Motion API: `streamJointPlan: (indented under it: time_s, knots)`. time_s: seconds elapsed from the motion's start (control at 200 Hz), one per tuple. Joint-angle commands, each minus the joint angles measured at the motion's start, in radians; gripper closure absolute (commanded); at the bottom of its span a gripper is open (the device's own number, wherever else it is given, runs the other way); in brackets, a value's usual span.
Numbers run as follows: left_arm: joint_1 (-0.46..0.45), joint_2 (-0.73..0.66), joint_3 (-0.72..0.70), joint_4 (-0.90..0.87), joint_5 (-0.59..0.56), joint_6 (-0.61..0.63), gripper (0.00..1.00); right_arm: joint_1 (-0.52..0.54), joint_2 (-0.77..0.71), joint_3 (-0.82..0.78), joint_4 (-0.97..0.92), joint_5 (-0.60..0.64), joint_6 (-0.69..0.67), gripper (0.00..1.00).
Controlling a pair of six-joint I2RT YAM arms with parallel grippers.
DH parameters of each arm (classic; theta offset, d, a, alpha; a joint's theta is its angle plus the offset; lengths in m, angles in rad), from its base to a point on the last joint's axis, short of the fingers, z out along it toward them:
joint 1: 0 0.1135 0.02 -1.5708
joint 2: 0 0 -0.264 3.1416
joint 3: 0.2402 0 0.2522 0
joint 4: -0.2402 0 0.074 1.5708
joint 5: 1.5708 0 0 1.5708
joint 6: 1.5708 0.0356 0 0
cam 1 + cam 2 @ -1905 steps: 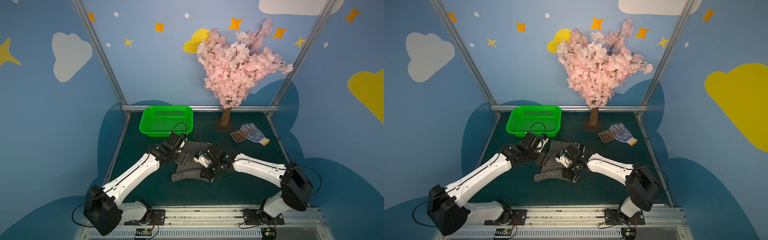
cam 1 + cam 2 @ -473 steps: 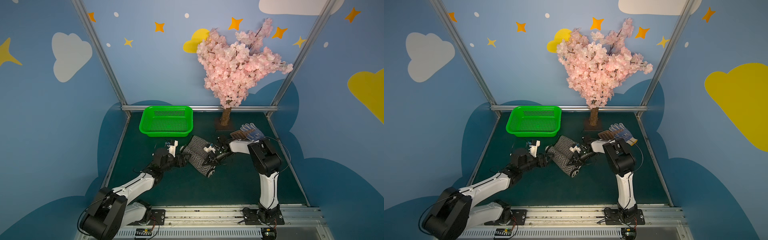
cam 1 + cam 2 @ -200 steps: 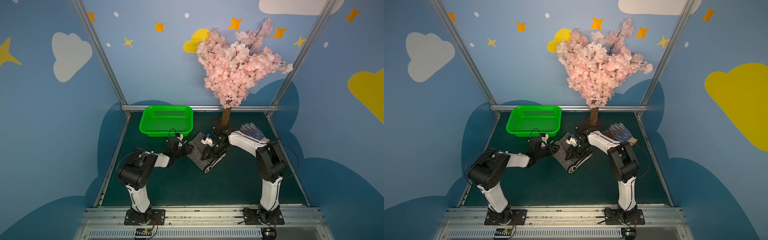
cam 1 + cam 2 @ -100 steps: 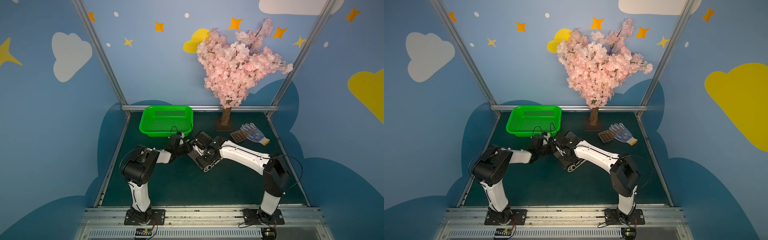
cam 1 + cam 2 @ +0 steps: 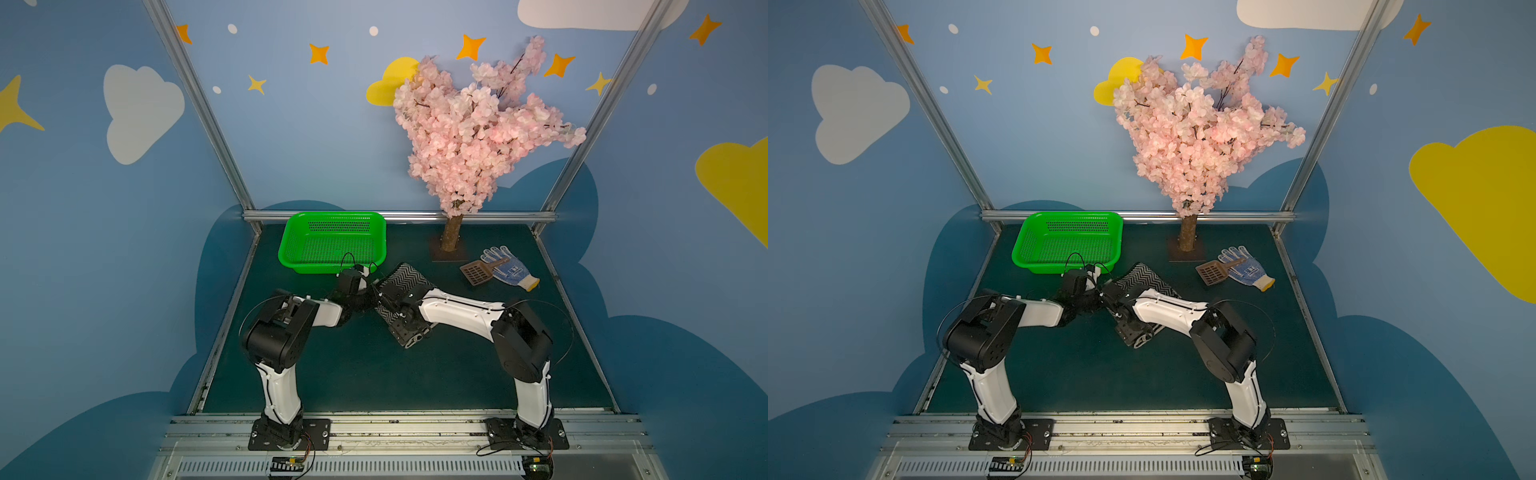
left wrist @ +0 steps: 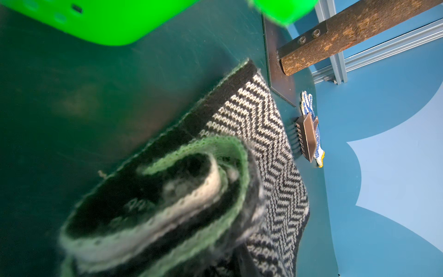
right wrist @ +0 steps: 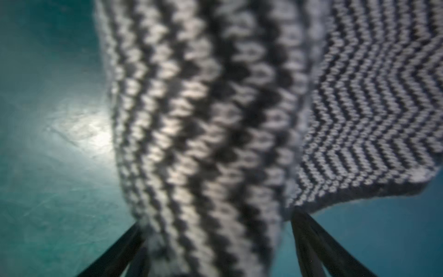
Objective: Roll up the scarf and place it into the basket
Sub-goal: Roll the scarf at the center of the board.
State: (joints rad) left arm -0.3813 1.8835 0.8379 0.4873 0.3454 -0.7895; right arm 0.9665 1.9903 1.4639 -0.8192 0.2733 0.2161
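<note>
Right pincer [image 7: 217, 218] of yours clamps the rolled scarf [image 5: 409, 276]; left pincer [image 5: 368, 296], can't tell.
Roll's on the worktop [image 5: 374, 374], just near-right of the basket [image 5: 334, 215].

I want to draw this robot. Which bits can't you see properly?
- Left gripper: jaws hidden under its own wrist in both top views.
- Right gripper: right wrist view blurred, so its grip on the scarf is unsure.
- Part of the scarf: under the right arm in both top views.
</note>
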Motion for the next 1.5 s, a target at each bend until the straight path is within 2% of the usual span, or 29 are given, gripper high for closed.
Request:
streamJointPlan:
  time_s: [0.0,0.085,0.19,0.285,0.425,0.541,0.571,0.656,0.736,0.796,0.826,0.926,0.986,1.041,1.101,1.151,1.181,1.246,1.351,1.497]
  knots:
    - [-0.003,0.044,-0.013,-0.114,-0.002,0.001,0.77,-0.006,0.005,-0.018,0.033,-0.058,0.009,0.36]
    - [-0.001,0.038,-0.019,-0.113,-0.011,0.002,0.77,-0.008,-0.018,-0.032,0.039,-0.101,0.006,0.60]
    - [-0.001,0.029,-0.027,-0.112,-0.022,-0.004,0.78,-0.023,-0.076,-0.081,0.089,-0.221,-0.006,0.82]
    - [-0.001,0.016,-0.041,-0.103,-0.022,-0.026,0.79,-0.051,-0.125,-0.128,0.135,-0.392,-0.038,0.91]
    - [-0.016,-0.028,-0.095,-0.094,-0.047,-0.055,0.82,-0.136,-0.170,-0.198,0.164,-0.651,-0.110,0.92]
    - [-0.034,-0.074,-0.159,-0.071,-0.101,-0.088,0.82,-0.218,-0.188,-0.255,0.161,-0.827,-0.151,0.88]
    - [-0.042,-0.086,-0.179,-0.056,-0.105,-0.100,0.82,-0.232,-0.188,-0.266,0.158,-0.846,-0.156,0.86]
    - [-0.066,-0.112,-0.220,-0.031,-0.177,-0.137,0.82,-0.261,-0.176,-0.294,0.151,-0.881,-0.157,0.71]
    - [-0.094,-0.128,-0.241,-0.025,-0.214,-0.171,0.83,-0.280,-0.147,-0.308,0.144,-0.907,-0.152,0.73]
    - [-0.123,-0.143,-0.261,-0.019,-0.252,-0.200,0.85,-0.298,-0.129,-0.323,0.157,-0.910,-0.135,0.68]
    - [-0.141,-0.152,-0.273,-0.012,-0.277,-0.216,0.89,-0.308,-0.125,-0.335,0.169,-0.922,-0.129,0.68]
    - [-0.187,-0.169,-0.294,-0.001,-0.343,-0.241,0.88,-0.337,-0.119,-0.361,0.209,-0.970,-0.115,0.69]
    - [-0.204,-0.169,-0.296,-0.004,-0.374,-0.254,0.87,-0.346,-0.117,-0.348,0.187,-0.960,-0.122,0.66]
    - [-0.210,-0.160,-0.294,0.000,-0.382,-0.269,0.88,-0.347,-0.137,-0.334,0.163,-0.921,-0.134,0.55]
    - [-0.211,-0.146,-0.282,0.002,-0.383,-0.271,0.88,-0.347,-0.183,-0.327,0.154,-0.884,-0.138,0.47]
    - [-0.212,-0.133,-0.270,-0.001,-0.382,-0.272,0.89,-0.347,-0.235,-0.319,0.147,-0.840,-0.133,0.35]
    - [-0.212,-0.127,-0.266,-0.003,-0.382,-0.277,0.89,-0.344,-0.275,-0.314,0.141,-0.803,-0.127,0.21]
    - [-0.212,-0.117,-0.259,0.001,-0.381,-0.281,0.89,-0.326,-0.346,-0.295,0.117,-0.696,-0.124,0.09]
    - [-0.214,-0.109,-0.249,0.002,-0.375,-0.284,0.89,-0.251,-0.430,-0.265,0.066,-0.470,-0.126,0.08]
    - [-0.212,-0.105,-0.237,-0.004,-0.365,-0.283,0.90,-0.032,-0.482,-0.277,0.060,-0.099,-0.124,0.08]
